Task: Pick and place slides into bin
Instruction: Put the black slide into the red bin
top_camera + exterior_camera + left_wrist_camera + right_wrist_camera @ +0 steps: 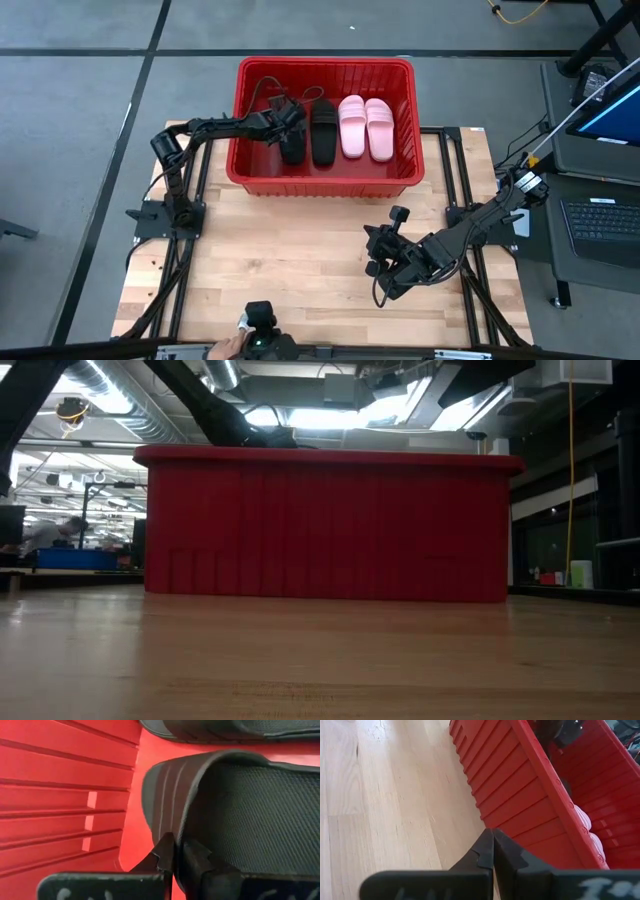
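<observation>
The red bin (325, 185) stands at the table's far middle; it also fills the low view (330, 530). Inside it lie two pale pink slides (365, 128) at the right and a black slide (324, 130) beside them. My left gripper (287, 128) reaches into the bin's left part and is shut on the second black slide (292, 148), which lies a little askew. My right gripper (385, 272) is shut and empty over the table's near right; its wrist view (492, 851) looks at the bin's outer wall (520, 795). My left gripper pinches the edge of the black slide's ribbed strap (176, 827) between its two fingers, one finger outside the strap and one under it, over the footbed (260, 815). The slide is inside the bin, near its left wall (65, 795). Whether it rests on the floor, I cannot tell.
The other black slide (210, 730) lies close beside the held one. Bare wooden table (290, 260) lies in front of the bin. A laptop (600, 220) and cables stand off the table's right edge.
</observation>
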